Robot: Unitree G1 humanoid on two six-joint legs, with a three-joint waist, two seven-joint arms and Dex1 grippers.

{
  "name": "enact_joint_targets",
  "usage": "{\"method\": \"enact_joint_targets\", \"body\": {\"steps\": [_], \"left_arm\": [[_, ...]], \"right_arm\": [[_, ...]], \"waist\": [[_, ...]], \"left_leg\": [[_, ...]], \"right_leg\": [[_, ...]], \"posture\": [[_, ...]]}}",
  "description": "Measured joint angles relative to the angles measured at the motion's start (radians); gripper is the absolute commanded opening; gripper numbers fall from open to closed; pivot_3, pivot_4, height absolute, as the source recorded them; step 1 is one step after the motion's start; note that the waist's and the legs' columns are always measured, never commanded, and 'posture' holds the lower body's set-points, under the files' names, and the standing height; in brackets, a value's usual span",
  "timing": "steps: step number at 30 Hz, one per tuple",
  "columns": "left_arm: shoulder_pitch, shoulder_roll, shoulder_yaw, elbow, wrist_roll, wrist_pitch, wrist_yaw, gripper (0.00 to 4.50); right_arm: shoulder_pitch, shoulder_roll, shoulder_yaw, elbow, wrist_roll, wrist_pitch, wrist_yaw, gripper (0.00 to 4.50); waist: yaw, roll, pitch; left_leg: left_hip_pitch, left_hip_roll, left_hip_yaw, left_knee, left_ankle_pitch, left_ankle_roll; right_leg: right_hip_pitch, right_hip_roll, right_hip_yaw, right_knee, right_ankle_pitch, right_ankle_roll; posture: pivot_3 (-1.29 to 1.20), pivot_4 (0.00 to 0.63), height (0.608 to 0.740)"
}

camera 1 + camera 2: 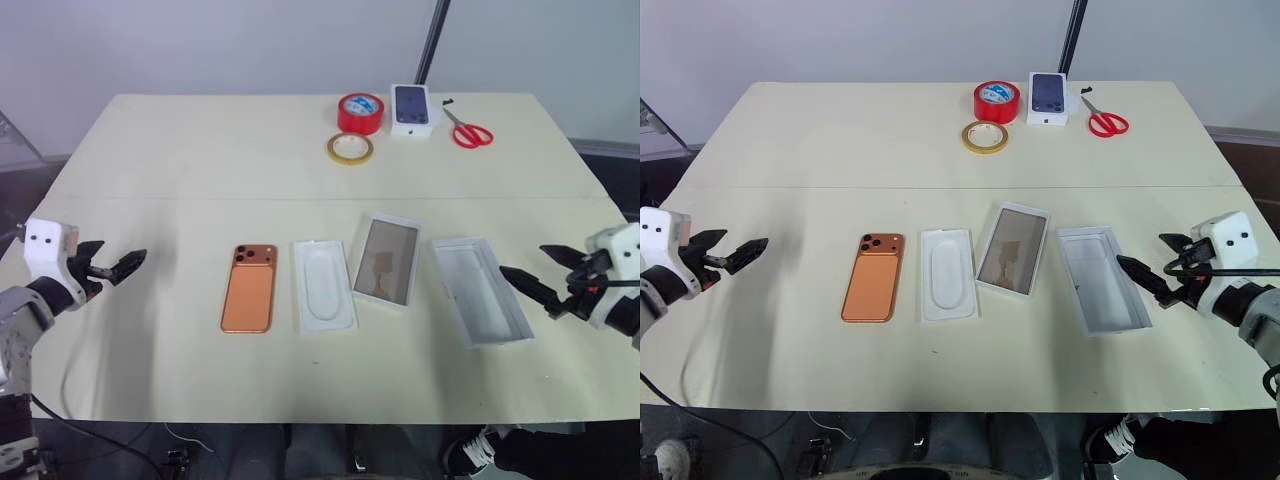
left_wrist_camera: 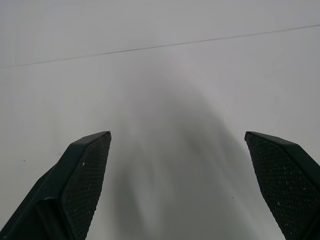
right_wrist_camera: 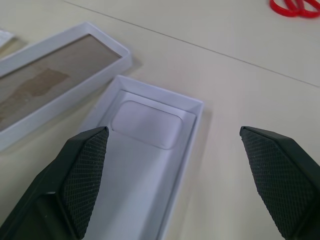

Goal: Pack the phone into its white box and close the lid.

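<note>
The orange phone lies back up on the table, camera cluster at its far end, left of centre. Right of it lies a white moulded insert, then the white box with its brownish glossy floor showing, set slightly askew. The lid lies inside up at the right. My left gripper hovers open over bare table well left of the phone. My right gripper is open just right of the lid; the right wrist view shows the lid and the box beyond its fingers.
At the table's far edge stand a red tape roll, a yellow tape ring, a smaller box with a dark phone picture and red scissors. A seam runs across the cream table.
</note>
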Motion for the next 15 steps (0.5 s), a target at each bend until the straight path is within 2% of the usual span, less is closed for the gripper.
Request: {"method": "enact_joint_targets", "body": {"steps": [10,15], "left_arm": [[0.001,-0.033,-0.010,-0.078,-0.021,0.035,0.034,4.50],[-0.034,-0.112,-0.092,-0.233,-0.064,0.141,0.091,4.50]], "right_arm": [[-0.055,0.002,0.049,-0.006,0.004,-0.006,-0.014,4.41],[-0.156,0.001,0.194,-0.019,-0.019,-0.014,-0.019,4.41]], "waist": [[-0.001,0.000,0.000],[0.002,0.000,0.000]], "left_leg": [[0.000,0.000,0.000,0.000,0.000,0.000],[0.000,0.000,0.000,0.001,0.000,0.000]], "right_leg": [[0.000,0.000,0.000,0.000,0.000,0.000],[0.000,0.000,0.000,0.000,0.000,0.000]], "posture": [[0.00,0.150,0.740],[0.00,0.150,0.740]]}}
